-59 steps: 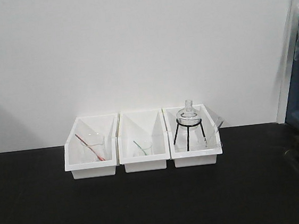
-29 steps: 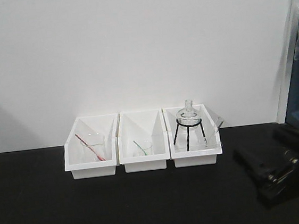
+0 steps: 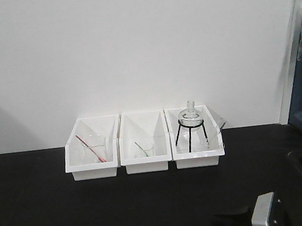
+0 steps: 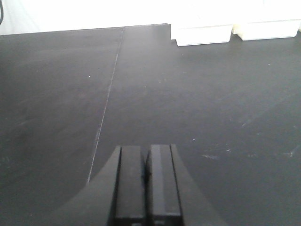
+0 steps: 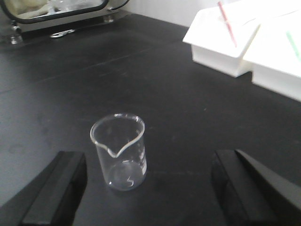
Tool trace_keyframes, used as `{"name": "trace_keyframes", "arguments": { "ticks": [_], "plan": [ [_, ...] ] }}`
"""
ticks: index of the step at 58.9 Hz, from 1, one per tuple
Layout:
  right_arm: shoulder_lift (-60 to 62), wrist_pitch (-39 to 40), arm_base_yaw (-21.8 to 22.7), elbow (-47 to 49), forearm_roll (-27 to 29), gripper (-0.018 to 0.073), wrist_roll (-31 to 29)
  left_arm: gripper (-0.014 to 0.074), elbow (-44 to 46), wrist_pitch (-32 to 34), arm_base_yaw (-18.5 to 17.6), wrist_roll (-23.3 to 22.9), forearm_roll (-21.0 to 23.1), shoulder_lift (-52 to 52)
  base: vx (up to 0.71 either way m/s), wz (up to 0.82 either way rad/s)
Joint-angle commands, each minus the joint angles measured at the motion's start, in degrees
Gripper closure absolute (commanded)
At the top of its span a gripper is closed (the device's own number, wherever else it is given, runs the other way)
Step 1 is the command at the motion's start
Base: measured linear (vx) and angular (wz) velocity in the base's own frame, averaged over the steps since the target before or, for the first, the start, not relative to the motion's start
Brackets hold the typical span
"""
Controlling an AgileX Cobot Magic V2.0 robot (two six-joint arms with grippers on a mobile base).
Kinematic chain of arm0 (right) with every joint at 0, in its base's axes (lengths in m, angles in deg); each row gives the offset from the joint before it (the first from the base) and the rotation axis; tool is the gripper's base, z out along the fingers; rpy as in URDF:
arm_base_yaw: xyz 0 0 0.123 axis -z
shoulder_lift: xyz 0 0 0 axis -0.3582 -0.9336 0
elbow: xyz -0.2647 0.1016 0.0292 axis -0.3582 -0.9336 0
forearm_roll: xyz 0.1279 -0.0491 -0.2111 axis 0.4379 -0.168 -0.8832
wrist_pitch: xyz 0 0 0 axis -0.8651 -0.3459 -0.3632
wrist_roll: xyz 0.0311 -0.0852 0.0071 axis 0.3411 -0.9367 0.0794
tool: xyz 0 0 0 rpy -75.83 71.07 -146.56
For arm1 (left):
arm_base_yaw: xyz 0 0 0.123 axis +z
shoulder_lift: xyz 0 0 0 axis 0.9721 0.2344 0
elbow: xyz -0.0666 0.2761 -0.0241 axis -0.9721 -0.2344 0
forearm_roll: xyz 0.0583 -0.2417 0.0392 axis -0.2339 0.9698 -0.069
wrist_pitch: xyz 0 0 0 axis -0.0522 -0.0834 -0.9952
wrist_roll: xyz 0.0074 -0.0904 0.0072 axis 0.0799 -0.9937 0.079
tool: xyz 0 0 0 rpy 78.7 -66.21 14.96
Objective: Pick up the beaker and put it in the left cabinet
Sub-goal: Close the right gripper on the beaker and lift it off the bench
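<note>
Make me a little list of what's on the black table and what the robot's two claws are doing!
beaker: upright on the black table, looks empty
right gripper: open, short of the beaker, not touching it
left gripper: shut, holding nothing, over bare table
white bins: three in a row by the wall
inside the bins: red rod, green rod, flask on a black tripod
left cabinet: not clearly in view

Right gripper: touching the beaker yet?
Apart. The right wrist view shows the beaker standing upright ahead of the open right gripper, with bare black table visible on both sides of the glass.
</note>
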Motion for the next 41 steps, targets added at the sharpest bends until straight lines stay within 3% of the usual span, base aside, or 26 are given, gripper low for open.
{"name": "trace_keyframes", "arguments": {
  "ticks": [1,10,22,30,41],
  "plan": [
    [-2.2,9.9,0.2,1.4,2.3,-0.0022,-2.9,0.0593,0.9,4.3,-0.3,-0.2,-0.2,-0.6,0.0,0.0],
    [-7.6,12.4,-1.1,1.4,5.9,-0.0022,-5.7,0.0593,0.9,4.3,-0.3,-0.2,-0.2,-0.6,0.0,0.0],
    [-12.4,12.3,-7.4,4.2,10.5,-0.0022,-10.9,0.0593,0.9,4.3,-0.3,-0.2,-0.2,-0.6,0.0,0.0],
    [-15.3,12.3,-10.5,6.9,15.5,-0.0022,-10.9,0.0593,0.9,4.3,-0.3,-0.2,-0.2,-0.6,0.0,0.0],
    [-19.4,12.3,-13.5,10.3,16.6,-0.0022,-10.9,0.0593,0.9,4.3,-0.3,-0.2,-0.2,-0.6,0.0,0.0]
  ]
}}
